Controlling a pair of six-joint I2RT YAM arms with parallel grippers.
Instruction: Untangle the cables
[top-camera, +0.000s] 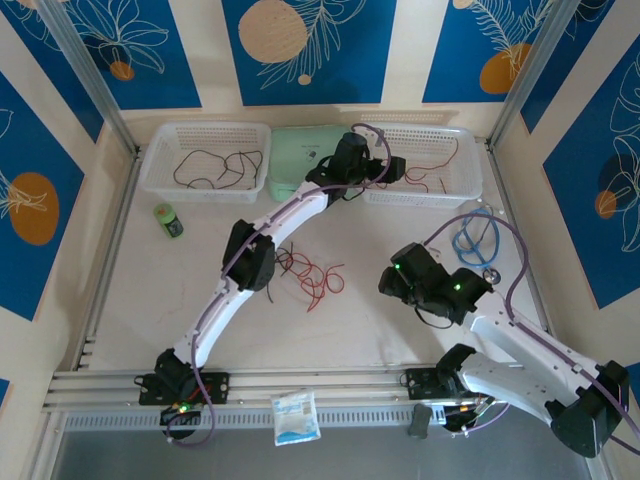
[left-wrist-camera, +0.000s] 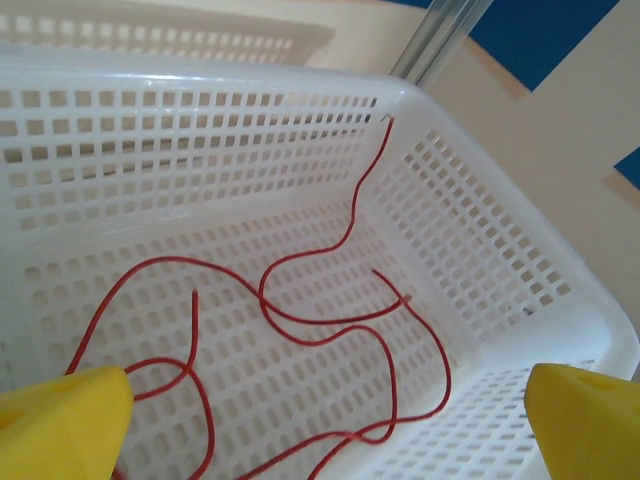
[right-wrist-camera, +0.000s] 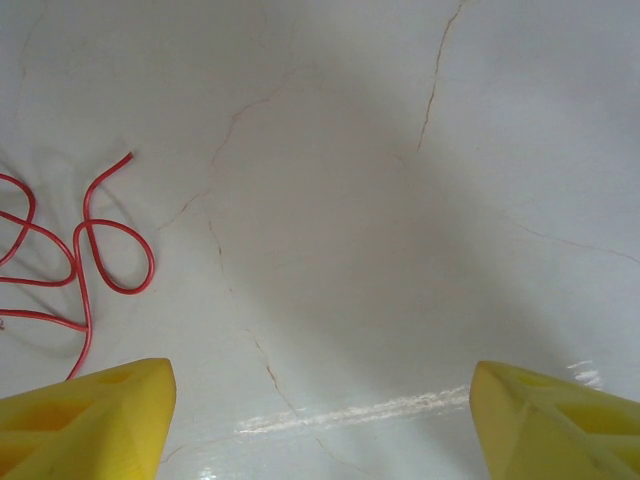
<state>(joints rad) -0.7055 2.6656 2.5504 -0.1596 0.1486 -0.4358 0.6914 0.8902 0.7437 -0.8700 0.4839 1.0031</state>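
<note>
Cables (left-wrist-camera: 354, 205), thin red loops, lie in the white lattice basket (left-wrist-camera: 200, 140); both jaws spread.

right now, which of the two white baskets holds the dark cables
The left basket holds the dark cables; the right basket holds red cables.

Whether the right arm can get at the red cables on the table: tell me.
Probably yes. The red cables lie on bare table just ahead and left of the right arm's open jaws, nothing between. The left arm hangs by the tangle's far side only.
</note>
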